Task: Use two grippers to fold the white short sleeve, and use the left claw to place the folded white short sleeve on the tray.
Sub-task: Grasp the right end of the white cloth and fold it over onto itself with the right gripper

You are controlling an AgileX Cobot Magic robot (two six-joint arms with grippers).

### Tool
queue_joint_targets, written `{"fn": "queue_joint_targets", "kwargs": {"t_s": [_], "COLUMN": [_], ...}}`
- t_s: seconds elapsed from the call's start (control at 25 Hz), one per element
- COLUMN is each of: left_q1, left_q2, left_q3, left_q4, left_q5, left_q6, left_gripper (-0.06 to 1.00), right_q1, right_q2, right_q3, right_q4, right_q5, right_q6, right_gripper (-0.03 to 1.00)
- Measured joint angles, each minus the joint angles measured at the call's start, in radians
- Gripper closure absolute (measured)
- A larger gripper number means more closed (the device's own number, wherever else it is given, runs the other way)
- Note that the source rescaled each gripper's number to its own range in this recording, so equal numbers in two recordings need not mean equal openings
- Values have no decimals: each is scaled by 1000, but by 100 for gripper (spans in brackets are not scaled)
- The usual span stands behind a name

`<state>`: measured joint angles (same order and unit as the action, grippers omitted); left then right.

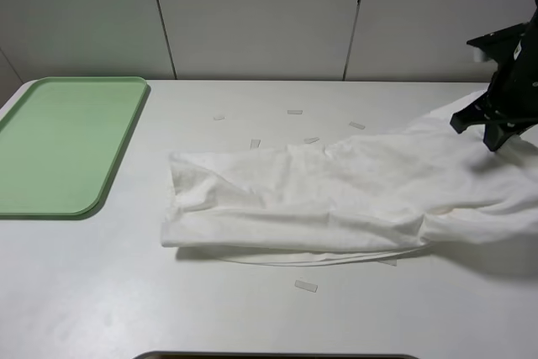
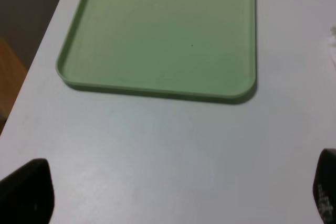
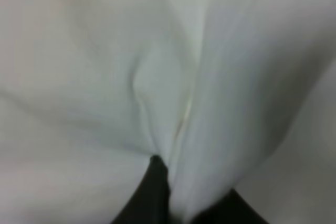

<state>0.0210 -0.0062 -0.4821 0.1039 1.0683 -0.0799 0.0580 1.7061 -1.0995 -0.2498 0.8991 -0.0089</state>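
While the right gripper [image 1: 494, 140] hangs at about 3 o'clock in the high view, its jaws are closed on one end of the white short sleeve [image 1: 311, 199], holding that end up off the table [image 1: 126, 292]. Its wrist view shows the white cloth [image 3: 105, 77] bunched into a crease and clamped between the black fingers [image 3: 152, 192]. The rest of the white short sleeve lies as a long, wrinkled band across the middle of the table, its other end flat toward 9 o'clock, with layered edges showing along the 6 o'clock side. The pale-green tray [image 1: 67, 140] sits at 10 o'clock, apart from the garment. The left gripper [image 2: 176, 195] appears only in its own wrist view: both fingertips [image 2: 26, 192] are spread wide, holding nothing, over bare table near the tray's short rim. Small tape strips [image 1: 306, 286] dot the table around the garment.
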Motion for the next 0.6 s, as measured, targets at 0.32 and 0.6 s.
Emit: {"fn": "queue_joint_targets", "kwargs": {"t_s": [0.32, 0.6], "left_q1": [0, 0], "left_q2": [-1, -1], "left_q3": [0, 0], "left_q4": [0, 0], "left_q5": [0, 0], "left_q6": [0, 0], "left_gripper": [-4, -4], "right_q1": [0, 0], "right_q2": [-1, -1], "right_q3": [-238, -246], "right_q4": [-84, -59], "right_q5": [194, 191], "right_q6": [-67, -78], "right_gripper": [88, 88]}}
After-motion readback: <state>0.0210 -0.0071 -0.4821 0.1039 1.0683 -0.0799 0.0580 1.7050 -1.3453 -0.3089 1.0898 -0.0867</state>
